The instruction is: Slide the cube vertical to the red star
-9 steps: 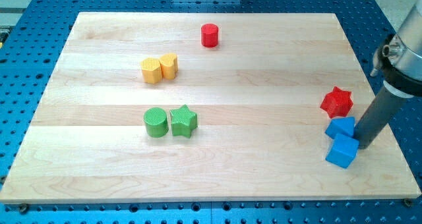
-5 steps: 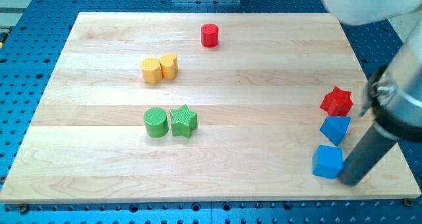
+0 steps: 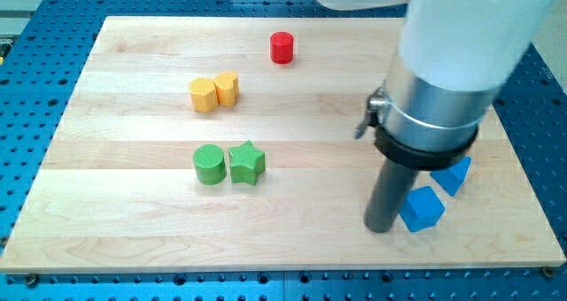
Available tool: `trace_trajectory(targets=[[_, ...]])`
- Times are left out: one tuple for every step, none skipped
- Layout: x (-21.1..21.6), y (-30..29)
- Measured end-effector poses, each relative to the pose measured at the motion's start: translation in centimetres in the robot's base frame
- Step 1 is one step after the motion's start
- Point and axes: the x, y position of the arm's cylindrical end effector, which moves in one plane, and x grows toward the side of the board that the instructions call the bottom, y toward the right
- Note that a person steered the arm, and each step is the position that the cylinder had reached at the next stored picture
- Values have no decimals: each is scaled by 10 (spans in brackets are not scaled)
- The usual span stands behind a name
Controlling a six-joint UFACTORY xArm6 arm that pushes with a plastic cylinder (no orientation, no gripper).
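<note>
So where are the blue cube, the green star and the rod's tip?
Blue cube (image 3: 422, 209), camera view, its top face.
Green star (image 3: 246, 162), camera view, its top centre.
My tip (image 3: 380, 227), camera view, the rod's very end.

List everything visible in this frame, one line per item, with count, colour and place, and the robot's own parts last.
red cylinder: 1, red, near the view's top, centre.
yellow blocks: 2, yellow, side by side and touching, upper left of the board.
green cylinder: 1, green, left of centre.
green star: 1, green, directly right of the green cylinder.
blue cube: 1, blue, lower right.
second blue block: 1, blue, up and right of the cube, partly hidden by the arm.
red star: not visible; the arm covers that area.
wooden board: 1, light wood, on a blue perforated table.
my tip: 1, dark rod, at the cube's left side.
</note>
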Motion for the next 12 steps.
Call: trace_trajectory(targets=[[0,23],[-1,52],[-11,50],[-15,53],[-15,57],[-15,57],[-14,64],[-13,78],[-18,45],[-66,-7],[-133,-25],[-180,-46]])
